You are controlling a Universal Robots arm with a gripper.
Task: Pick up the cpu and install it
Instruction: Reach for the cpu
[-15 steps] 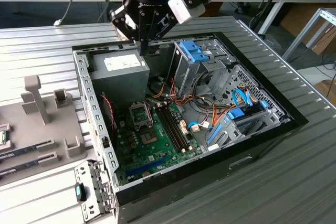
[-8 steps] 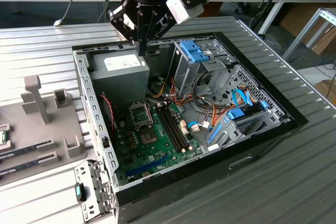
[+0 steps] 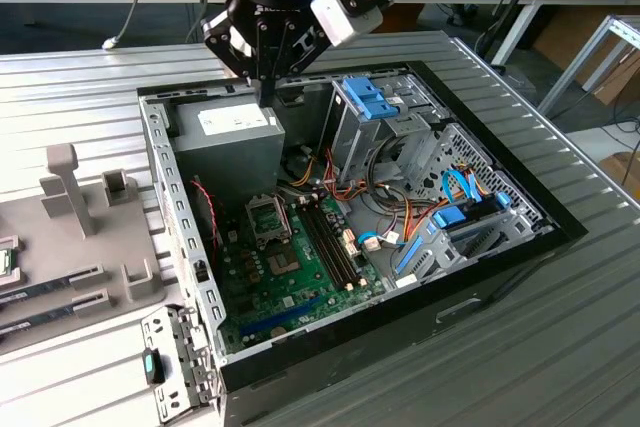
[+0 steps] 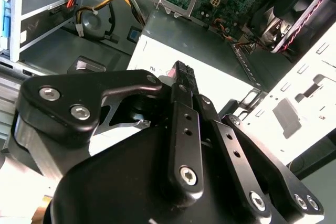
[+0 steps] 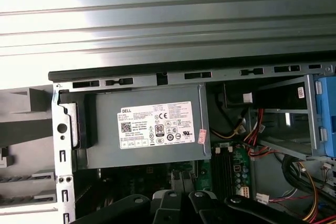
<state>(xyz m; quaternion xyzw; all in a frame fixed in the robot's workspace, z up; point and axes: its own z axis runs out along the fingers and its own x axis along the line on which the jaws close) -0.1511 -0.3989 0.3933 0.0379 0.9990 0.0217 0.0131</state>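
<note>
Above the power supply point(image 3: 225, 137) in the open case point(image 3: 400, 319), the gripper point(image 3: 266, 99) is seen with jaws pinched together, empty. The cpu point(image 3: 5, 260) (partly cropped) lies well apart at the exterior view's left, so a wide opening and a level approach are judged advisable.

Everything sits on a ribbed grey metal table point(image 3: 560, 347), whose ribs also show beyond the case in the first wrist view point(image 5: 168, 14). The open black computer case point(image 3: 400, 312) lies flat mid-table, opening up. At the exterior view's left, a grey fixture plate point(image 3: 140, 287) with upright posts point(image 3: 65, 187) sits just beside the case, and a perforated metal bracket point(image 3: 175, 357) lies at the case's near left corner; I can't tell if it's attached.
</note>
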